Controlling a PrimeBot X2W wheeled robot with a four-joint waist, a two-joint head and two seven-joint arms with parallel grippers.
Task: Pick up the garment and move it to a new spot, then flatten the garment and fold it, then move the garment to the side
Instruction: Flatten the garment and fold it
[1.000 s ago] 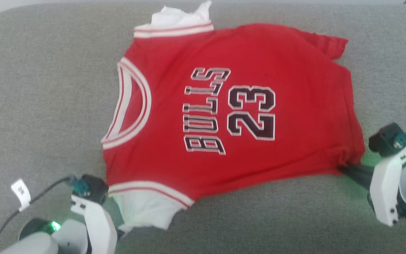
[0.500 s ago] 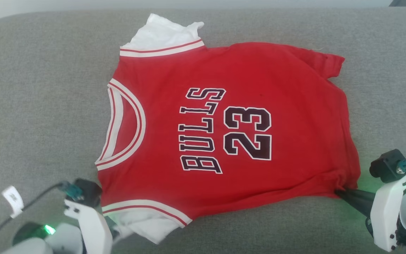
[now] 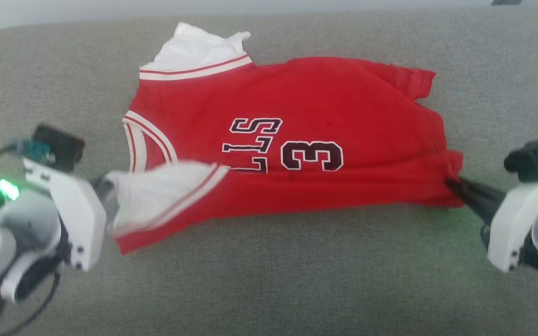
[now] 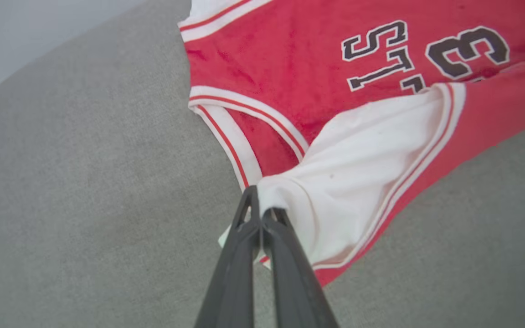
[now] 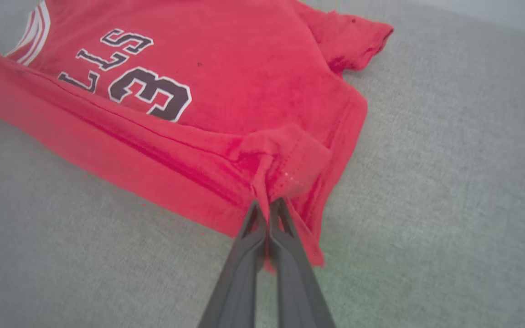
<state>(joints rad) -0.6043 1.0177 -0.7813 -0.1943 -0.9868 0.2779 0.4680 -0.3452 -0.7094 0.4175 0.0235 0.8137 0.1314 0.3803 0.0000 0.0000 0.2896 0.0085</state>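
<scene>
The jersey (image 3: 334, 102) lies in the middle of the grey cushion (image 3: 269, 280), collar at nine o'clock, hem at three, long axis running nine to three. The left gripper (image 4: 259, 207) is clamped on the white shoulder flap at eight o'clock, and the right gripper (image 5: 268, 207) pinches the red hem corner at four. The cloth looks light and limp and will likely sag and bunch between the grips. Corners and trimmed edges are the best places to hold it, with both sides lifted evenly.
</scene>
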